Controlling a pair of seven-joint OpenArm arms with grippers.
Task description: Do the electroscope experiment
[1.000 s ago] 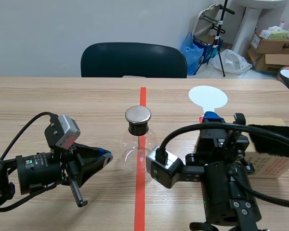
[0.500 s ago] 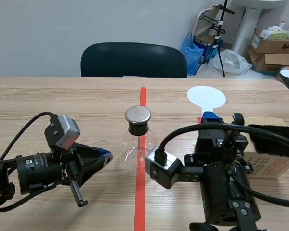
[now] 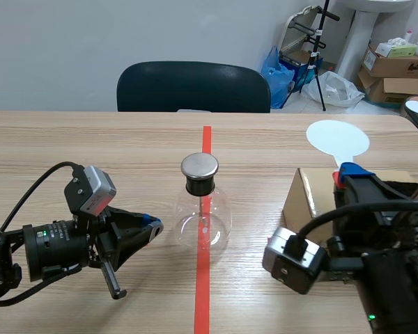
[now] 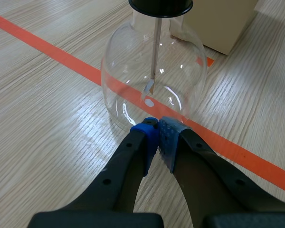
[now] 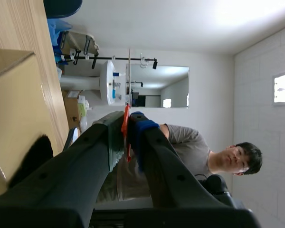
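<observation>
Scene view: right hand (image 3: 346, 174) pinches flat white paddle (image 3: 338, 138); left hand (image 3: 153, 224) closed, empty, beside glass flask (image 3: 203, 217).

Flask (image 3: 203, 209) at centre, left claw (image 3: 152, 224) just left of it; box (image 3: 310, 202) rightward, disc (image 3: 337, 138) in right claw (image 5: 127, 127)

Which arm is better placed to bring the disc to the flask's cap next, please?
Right, I'd judge. Its claw is shut on the disc, raised near the box. The left claw is shut on nothing, low at the base of the flask, well under the cap.
</observation>
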